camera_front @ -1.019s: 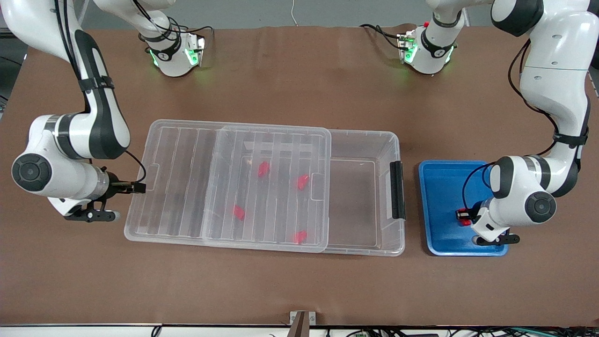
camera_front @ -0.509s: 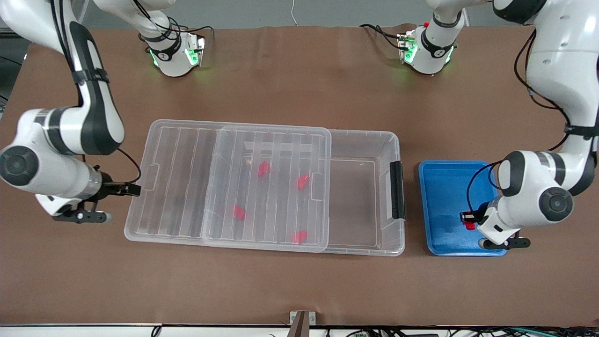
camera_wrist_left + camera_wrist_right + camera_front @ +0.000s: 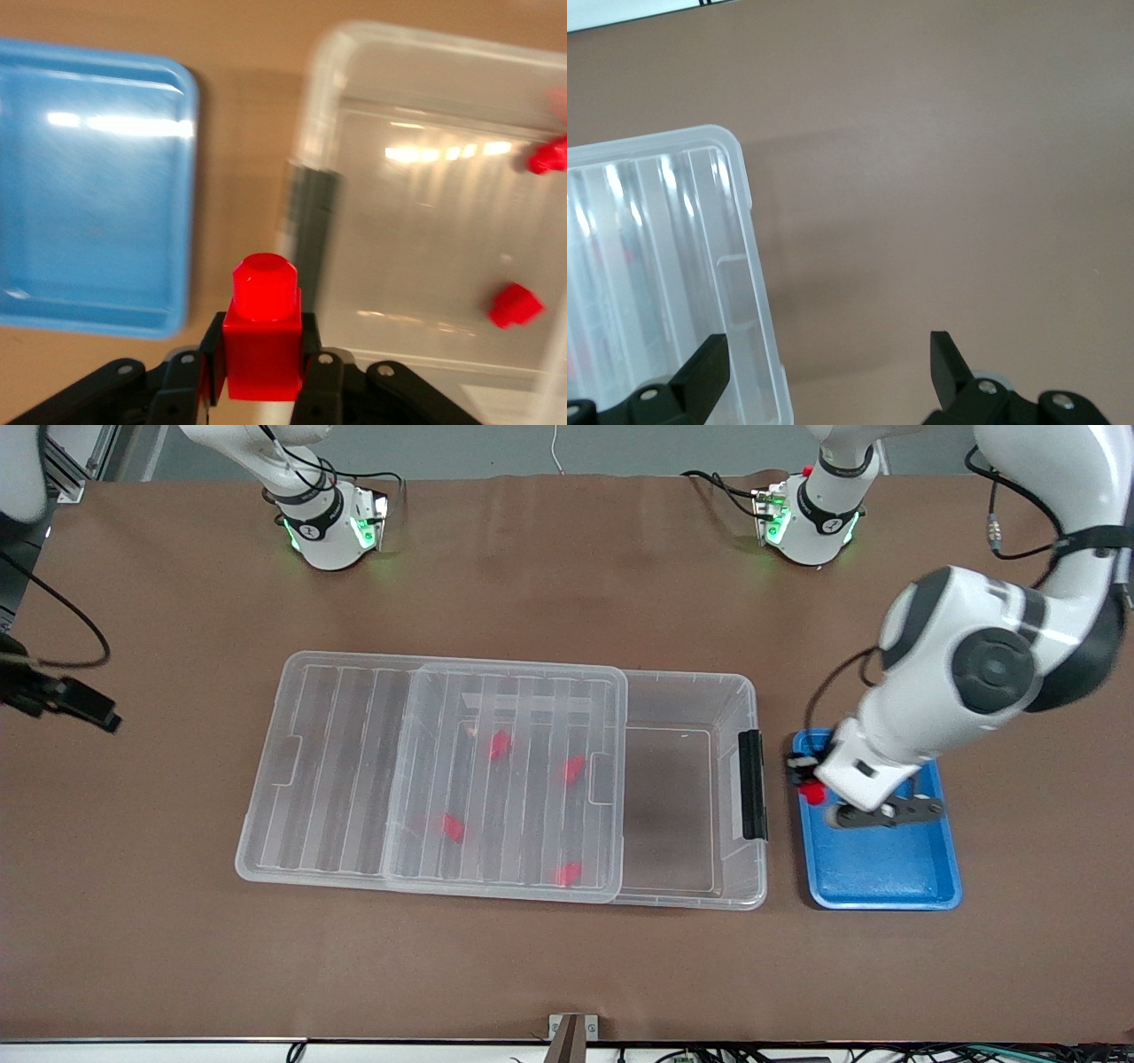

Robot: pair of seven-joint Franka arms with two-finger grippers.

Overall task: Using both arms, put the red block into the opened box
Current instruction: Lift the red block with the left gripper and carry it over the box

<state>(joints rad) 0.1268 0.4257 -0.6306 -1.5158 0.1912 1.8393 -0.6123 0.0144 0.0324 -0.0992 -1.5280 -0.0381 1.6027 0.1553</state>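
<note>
Looking at the front view, I have the left gripper (image 3: 804,778) in the right-middle of the frame, up in the air over the edge of the blue tray (image 3: 886,877) that lies next to the box (image 3: 691,691). Its jaws are clamped tight on the red block (image 3: 811,791); in the left wrist view the block (image 3: 262,332) sits upright between the two black fingers (image 3: 314,372), narrow rounded end pointing away from the camera, square body pinched on both flanks. Under it I can see the strip of brown counter (image 3: 239,124) between tray and box, with the black latch (image 3: 310,208) just beside.

The box sits mid-frame with its ribbed lid (image 3: 425,771) slid toward the right arm's end, so the latch end is uncovered. Four other red blocks (image 3: 500,745) show through the lid, inside the box.

The right gripper (image 3: 84,704) is at the far left edge of the frame, over bare counter, well apart from the lid. In the right wrist view its jaws stand wide, fingertips (image 3: 709,359) spread with nothing between them, one tip over the lid's corner (image 3: 726,142). That arm is on the move.
</note>
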